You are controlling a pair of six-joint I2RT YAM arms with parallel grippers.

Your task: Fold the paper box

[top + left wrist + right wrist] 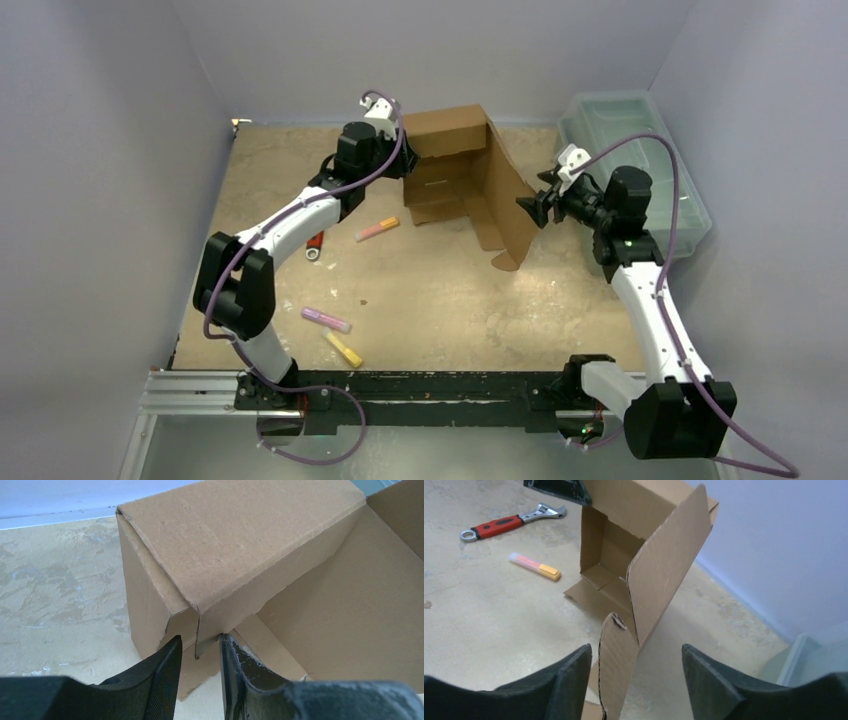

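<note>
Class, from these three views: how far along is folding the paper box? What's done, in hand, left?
Done: the paper box has back and side walls standing. In hand: the left gripper has its jaws around a corner seam, grip unclear; the right gripper holds its jaws open either side of the tab. Left: front flaps lie flat; the tall panel stands unfolded.

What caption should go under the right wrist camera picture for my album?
Open right gripper straddling a flap of the paper box, wrench and marker lying beyond.
</note>
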